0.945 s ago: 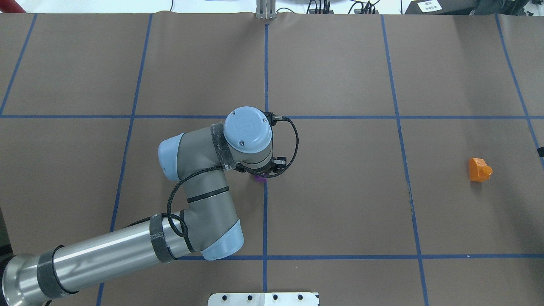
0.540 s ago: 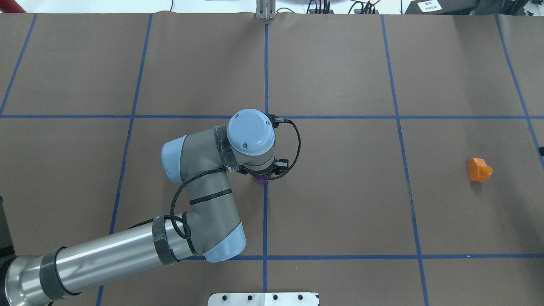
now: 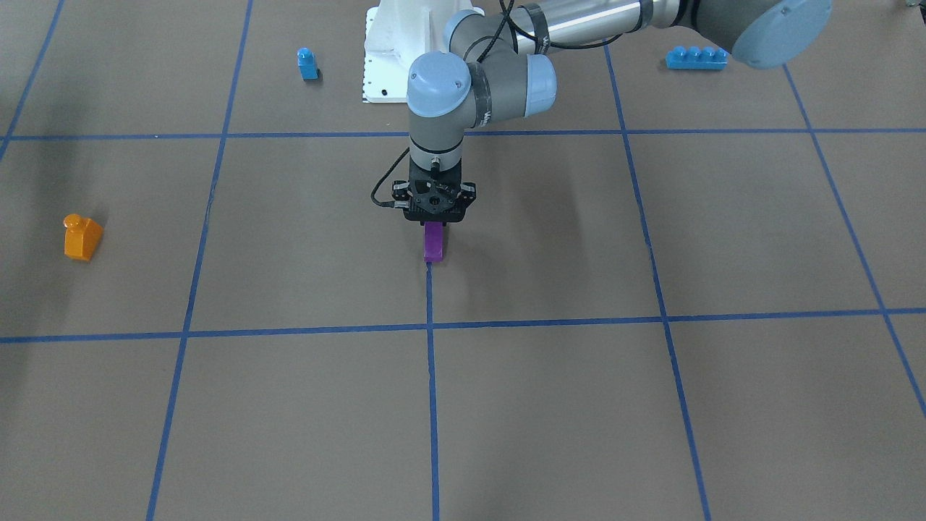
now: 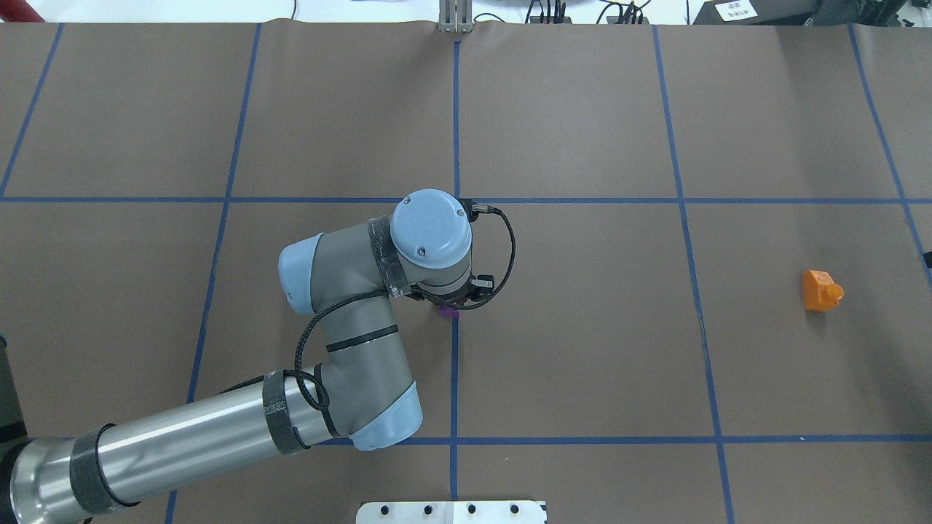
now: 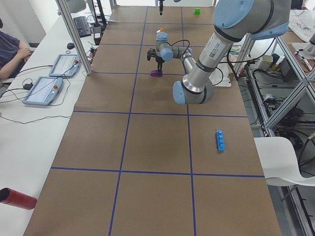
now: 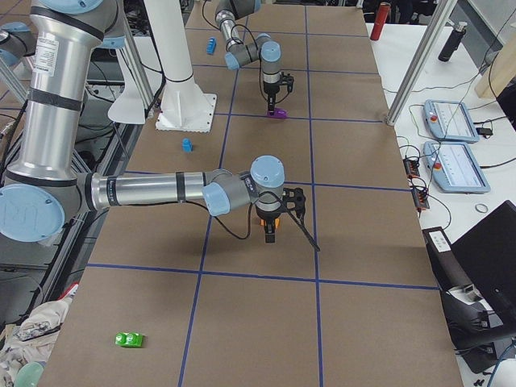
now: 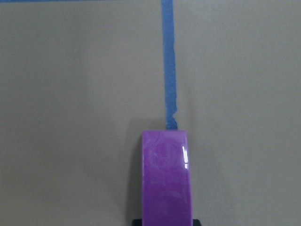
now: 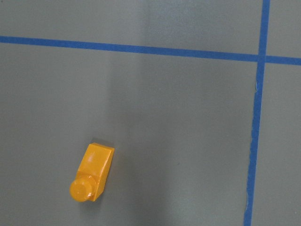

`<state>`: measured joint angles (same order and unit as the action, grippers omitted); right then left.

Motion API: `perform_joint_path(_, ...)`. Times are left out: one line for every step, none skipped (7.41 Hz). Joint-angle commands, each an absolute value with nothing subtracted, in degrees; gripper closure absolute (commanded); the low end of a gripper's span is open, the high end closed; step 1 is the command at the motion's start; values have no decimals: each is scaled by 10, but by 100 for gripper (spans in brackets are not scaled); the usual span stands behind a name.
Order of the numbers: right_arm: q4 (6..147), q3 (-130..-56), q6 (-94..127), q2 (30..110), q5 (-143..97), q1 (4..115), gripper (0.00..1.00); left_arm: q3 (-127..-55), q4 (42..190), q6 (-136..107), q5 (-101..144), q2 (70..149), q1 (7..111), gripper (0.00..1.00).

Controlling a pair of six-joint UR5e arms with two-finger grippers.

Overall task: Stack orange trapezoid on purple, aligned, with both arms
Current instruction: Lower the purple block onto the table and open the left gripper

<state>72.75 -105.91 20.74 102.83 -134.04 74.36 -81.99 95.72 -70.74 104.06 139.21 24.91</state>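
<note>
Straight out from the white base [image 3: 391, 43], front-facing view: the purple block [image 3: 434, 244] shows tall, narrow and glossy. Its top sits between the tips of the left gripper [image 3: 434, 221], which points straight down. I cannot tell whether the block touches the table [image 3: 579, 398]. The orange block [image 3: 82, 237] lies alone, well off to the base's right-arm side, with its stud tilted up and outward. A small blue block [image 3: 307, 64] sits near the base, and a long blue brick [image 3: 696, 57] lies on the base's other side.

Overhead view: only a sliver of purple shows under the left wrist, ahead of the base. The orange stud sticks out sideways, away from the base.

Right-end view: the right gripper [image 6: 271, 234] hangs high above the table, off to the side of the orange block, well out from the base. Open or closed: cannot tell.

Left wrist view: the purple block is glossy, with a faint round stud outline. Black fingertips press against both its sides, so the gripper is clamped on it.

Right wrist view: the orange block is glossy, its sloped face up and its round stud at the lower end.
</note>
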Motion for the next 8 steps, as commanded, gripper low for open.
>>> perform_joint_path(727,-1059,207,1028,-1340,744,0,-815,957,-708,1041,1397,246,74)
perform_joint_path(728,-1059,207,1028,-1340,744,0,-814,957,-708,1041,1397,246,69)
perform_joint_path(728,-1059,207,1028,-1340,744,0,-812,957,-708,1040,1397,246,57)
perform_joint_path(727,-1059,207,1028,-1340,744,0,-809,958,-707,1040,1397,245,29)
perform_joint_path(727,-1059,207,1028,-1340,744,0,-809,957,-707,1039,1397,245,1)
perform_joint_path(727,-1059,207,1028,-1341,744,0,-814,955,-707,1039,1397,247,0)
perform_joint_path(727,-1059,208,1027,-1345,743,0,-830,952,-706,1043,1397,253,1)
perform_joint_path(727,-1059,208,1027,-1346,743,0,-871,941,-701,1047,1390,265,1)
